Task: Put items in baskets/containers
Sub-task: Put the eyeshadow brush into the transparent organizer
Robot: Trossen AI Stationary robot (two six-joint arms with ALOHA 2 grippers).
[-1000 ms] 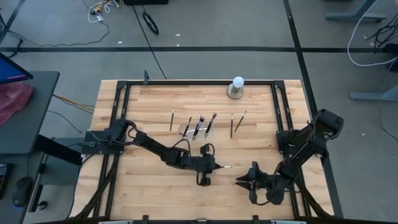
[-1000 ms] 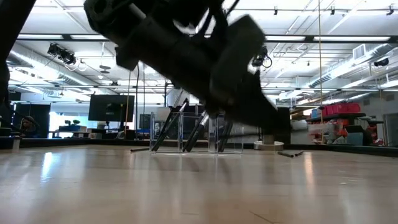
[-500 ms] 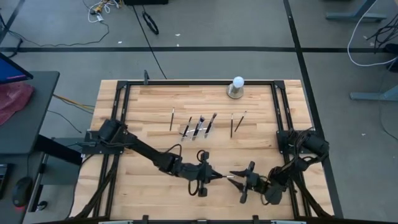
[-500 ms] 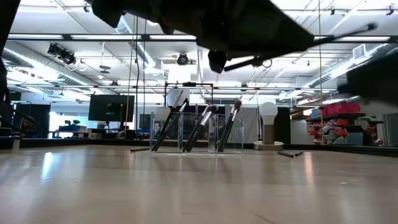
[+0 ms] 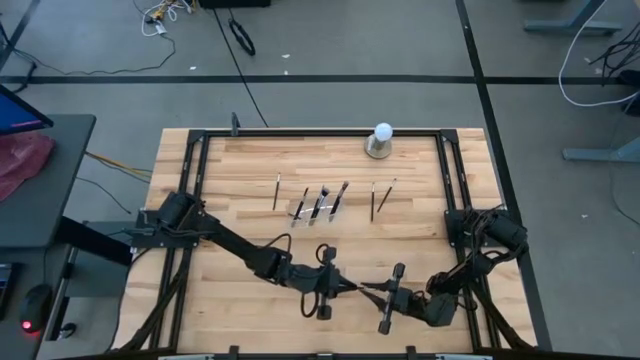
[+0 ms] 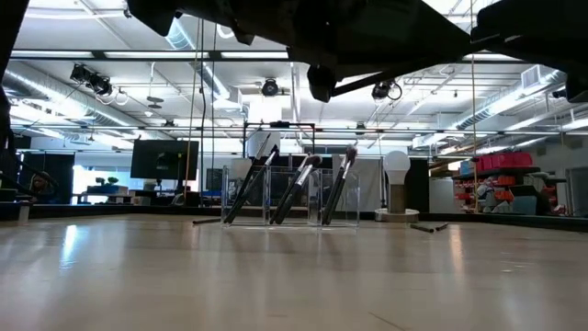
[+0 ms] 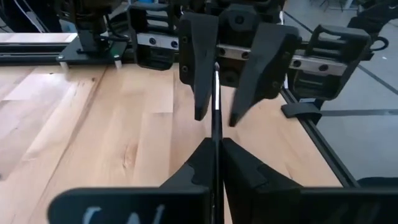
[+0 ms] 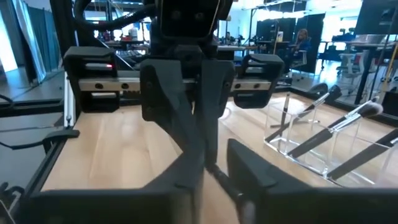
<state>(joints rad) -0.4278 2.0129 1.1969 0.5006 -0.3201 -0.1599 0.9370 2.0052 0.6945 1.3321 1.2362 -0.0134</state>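
Hand-to-hand transfer above the near edge of the surface [image 5: 240,180]. The left hand [image 7: 214,144], pressed together, pinches a brush [image 7: 215,102] by its shaft; the right hand [image 7: 216,111] appears to close around its far end, probably to regrip for upright insertion into the clear holder [image 5: 318,210], well apart.

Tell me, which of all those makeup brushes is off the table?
The brush pinched in the left gripper, where the two grippers meet. The others lean in the clear holder or lie flat on the wooden table.
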